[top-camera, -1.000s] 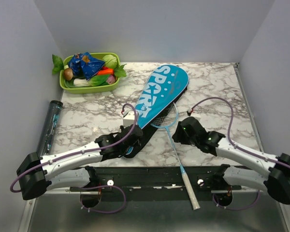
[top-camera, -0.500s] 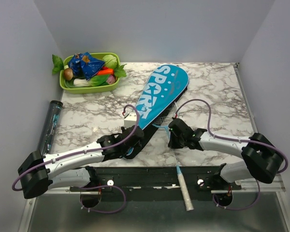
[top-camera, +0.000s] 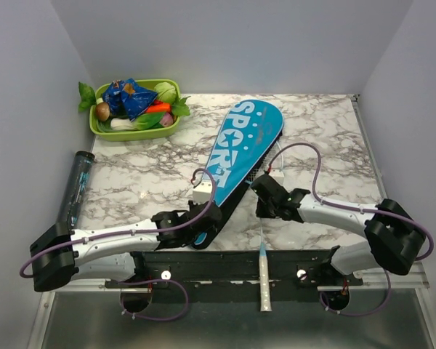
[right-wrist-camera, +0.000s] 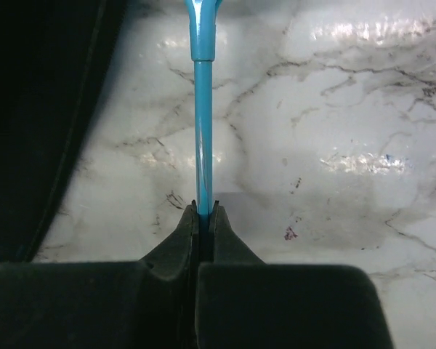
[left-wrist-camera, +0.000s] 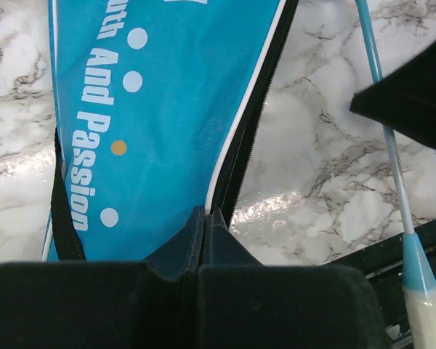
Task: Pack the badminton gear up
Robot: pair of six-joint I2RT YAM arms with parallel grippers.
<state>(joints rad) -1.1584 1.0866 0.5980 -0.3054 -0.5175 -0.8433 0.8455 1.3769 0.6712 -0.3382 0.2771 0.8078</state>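
The blue "SPORT" cover (top-camera: 243, 138) lies slantwise on the marble table (top-camera: 327, 131). My left gripper (top-camera: 207, 217) is shut on its narrow lower end, pinching the zip edge (left-wrist-camera: 203, 215) of the cover (left-wrist-camera: 152, 109). A light-blue racket (top-camera: 262, 236) has its head tucked under the cover's open side, and its white butt (top-camera: 265, 287) hangs past the table's front edge. My right gripper (top-camera: 264, 198) is shut on the thin shaft (right-wrist-camera: 203, 109), which runs straight out from between my right gripper's (right-wrist-camera: 203, 208) fingers. The dark clear tube (top-camera: 76, 185) lies at the far left. No shuttlecock shows.
A green tray of toy vegetables (top-camera: 134, 127) stands at the back left. The black arm-base plate (top-camera: 225, 263) runs along the near edge. Grey walls close in the left, back and right sides.
My right gripper has moved down and closed on the racket shaft. The racket has swung so that its butt points straight at the near edge. The left gripper shifted right with the cover's end.
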